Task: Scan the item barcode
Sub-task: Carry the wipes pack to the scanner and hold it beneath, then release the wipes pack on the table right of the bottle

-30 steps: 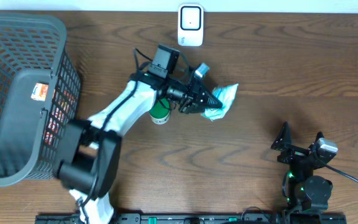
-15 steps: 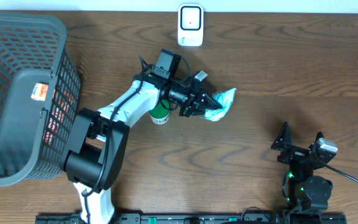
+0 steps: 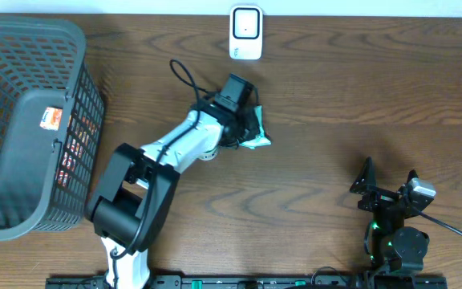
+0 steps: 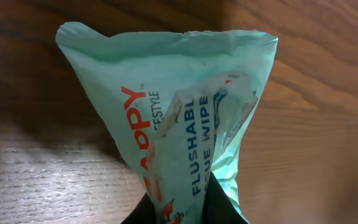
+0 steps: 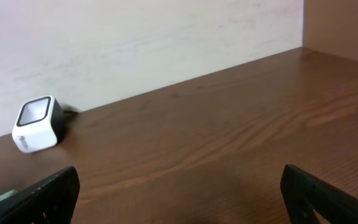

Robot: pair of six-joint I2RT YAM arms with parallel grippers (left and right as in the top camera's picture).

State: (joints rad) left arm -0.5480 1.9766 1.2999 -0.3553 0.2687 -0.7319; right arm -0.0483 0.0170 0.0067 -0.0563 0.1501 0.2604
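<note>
So the left claw (image 3: 249, 130) is clamping down on the pack of wipes (image 4: 173, 93), pinching it at one end. In the wrist view the rest of the mint-green pack is fanning out past the fingertips, with the printed side facing the camera. The pack is sitting over the middle of the table (image 3: 335, 80), in front of the white scanner (image 3: 246, 33) at the back edge but not touching it, and well apart from the wire basket (image 3: 22, 48) on the left. Can't tell if it's hanging above the wood or resting on it. The right claw (image 3: 389, 178) is parked at the near right side, jaws standing wide apart, gripping nothing.
</note>
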